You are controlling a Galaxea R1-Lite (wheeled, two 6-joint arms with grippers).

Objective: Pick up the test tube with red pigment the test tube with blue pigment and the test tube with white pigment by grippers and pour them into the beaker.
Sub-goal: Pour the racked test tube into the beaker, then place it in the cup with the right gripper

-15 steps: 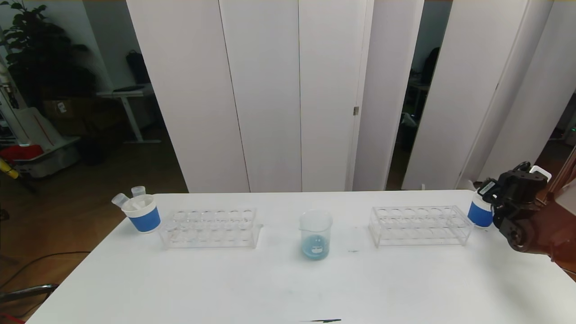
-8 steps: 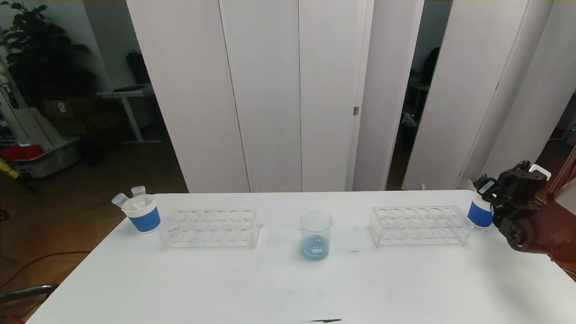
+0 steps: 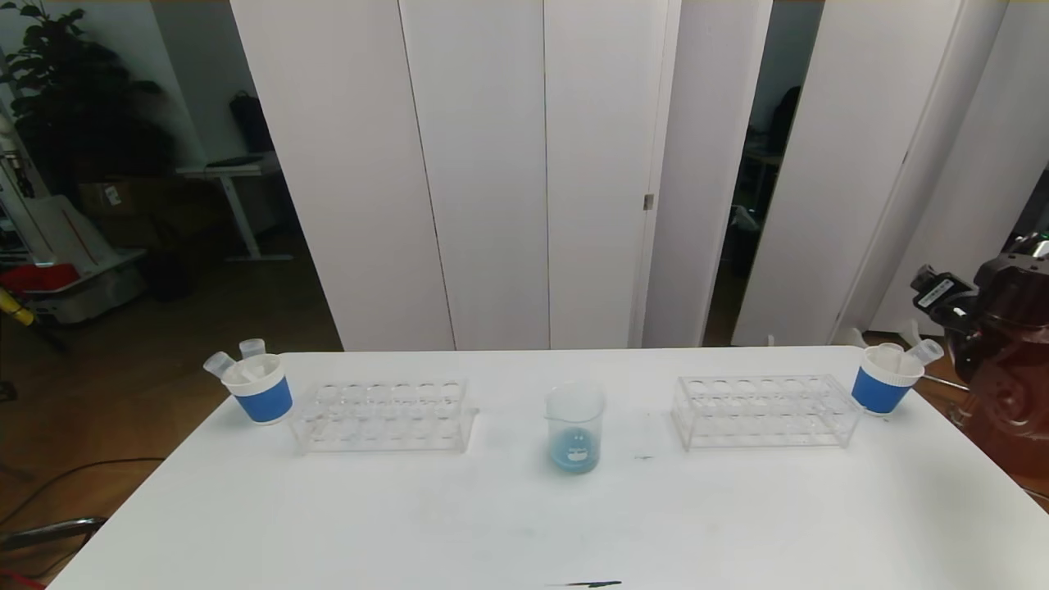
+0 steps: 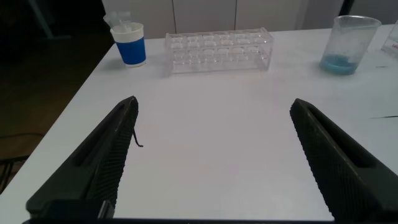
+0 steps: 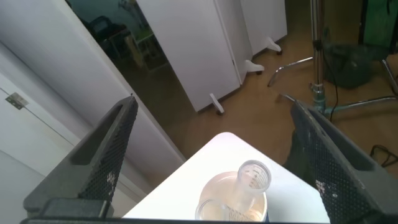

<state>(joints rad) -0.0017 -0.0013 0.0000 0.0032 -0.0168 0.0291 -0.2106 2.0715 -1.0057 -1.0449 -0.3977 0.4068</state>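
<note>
The beaker stands mid-table with pale blue liquid at its bottom; it also shows in the left wrist view as the beaker. No test tube with red, blue or white pigment in it shows. The tubes I see look clear. Two clear tubes lean in a blue-banded cup at the table's far right corner. My right gripper hangs open above that cup, holding nothing, with a tube's mouth below it. My left gripper is open and empty, low over bare table near the front left.
A second blue-banded cup with clear tubes stands at the far left. Two clear racks flank the beaker: the left rack and the right rack. White screens stand behind the table. A dark mark lies at the front edge.
My right arm has risen and drawn back from the right cup, uncovering it with a leaning tube in it. Its jaws have spread wider. The left gripper has not moved.
</note>
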